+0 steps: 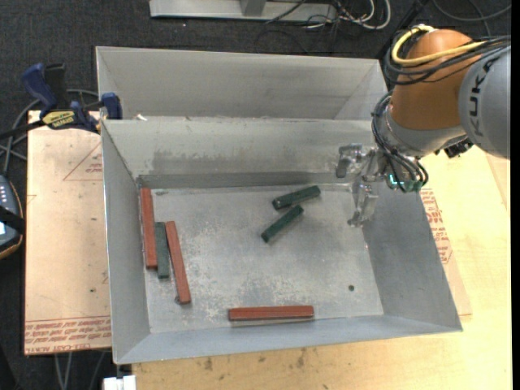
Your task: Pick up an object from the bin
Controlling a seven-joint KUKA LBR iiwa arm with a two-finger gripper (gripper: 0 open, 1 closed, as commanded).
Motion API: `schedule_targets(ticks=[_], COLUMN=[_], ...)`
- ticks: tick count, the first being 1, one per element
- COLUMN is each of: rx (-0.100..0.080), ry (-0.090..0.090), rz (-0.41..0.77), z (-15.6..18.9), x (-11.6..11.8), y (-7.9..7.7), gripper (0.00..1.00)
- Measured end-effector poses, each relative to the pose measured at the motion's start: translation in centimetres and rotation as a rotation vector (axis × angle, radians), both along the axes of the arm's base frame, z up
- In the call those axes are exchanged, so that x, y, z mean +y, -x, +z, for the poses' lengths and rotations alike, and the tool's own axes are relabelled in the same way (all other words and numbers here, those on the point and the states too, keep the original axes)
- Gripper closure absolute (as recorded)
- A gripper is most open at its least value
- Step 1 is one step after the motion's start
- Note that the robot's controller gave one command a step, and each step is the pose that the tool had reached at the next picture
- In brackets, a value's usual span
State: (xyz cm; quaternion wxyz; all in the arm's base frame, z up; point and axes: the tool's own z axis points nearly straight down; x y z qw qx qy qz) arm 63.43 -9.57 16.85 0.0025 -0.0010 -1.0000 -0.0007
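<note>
The bin [244, 88] is grey sheet metal, matt; its walls look smooth, its floor dull and speckled with scuffs. The reddish-brown bars, one at the near edge [270, 314] and two by the left wall [149, 227] [178, 263], look matt and faintly grainy. The dark green bars [296, 197] [282, 223] [162, 250] are matt and smooth, and whether wood or plastic cannot be told. The gripper [358, 216] is bare silvery metal with a slight sheen. The orange cover [426, 88] is smooth and glossy, like plastic.
</note>
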Motion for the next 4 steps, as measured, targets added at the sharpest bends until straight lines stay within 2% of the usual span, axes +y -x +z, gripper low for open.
schedule_targets(ticks=[1, 2, 3, 4], rx=[-0.002, -0.015, -0.016, -0.018], ry=[-0.002, 0.001, -0.001, 0.000], rz=[-0.166, -0.007, 0.038, 0.531], z=[-5.3, -9.6, -9.6, -9.5], x=[5.5, 5.6, 11.2, 13.1], y=[0.0, 1.9, -0.1, 4.5], gripper=[0.00, 0.00, 0.00, 0.00])
